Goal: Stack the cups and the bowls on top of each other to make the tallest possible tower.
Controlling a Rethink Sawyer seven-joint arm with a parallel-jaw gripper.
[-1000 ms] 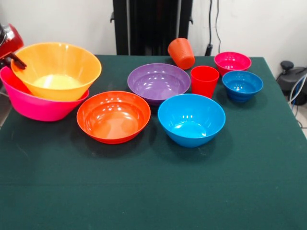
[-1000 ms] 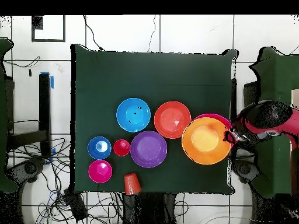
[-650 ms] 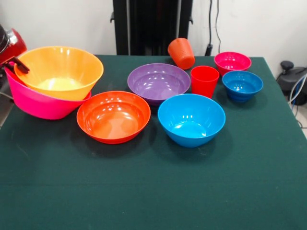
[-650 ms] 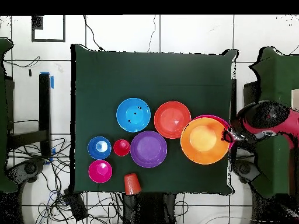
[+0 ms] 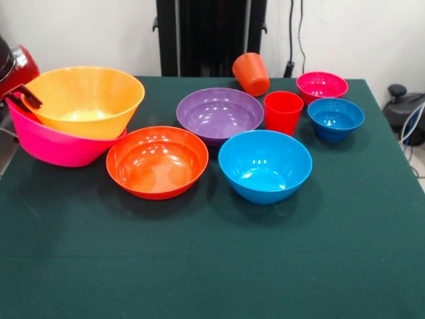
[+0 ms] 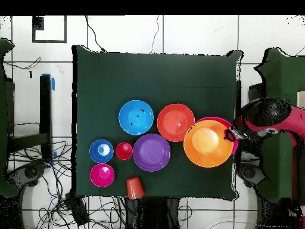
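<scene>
Black gripper clamped on rim of yellow-orange bowl, tilted inside pink bowl at desk edge, beside red-orange bowl, other bowls and cups well apart.

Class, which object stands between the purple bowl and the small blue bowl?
The upright red cup stands between the purple bowl and the small blue bowl; both views show it.

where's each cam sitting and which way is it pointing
Front view: sits in front of the table, raised, looking over the orange bowl nested in the pink bowl; only the gripper shows, left edge.
Overhead view: above, looking straight down; the red arm enters from the right.
Both share the bowls, the red cup and the tipped orange cup.
</scene>
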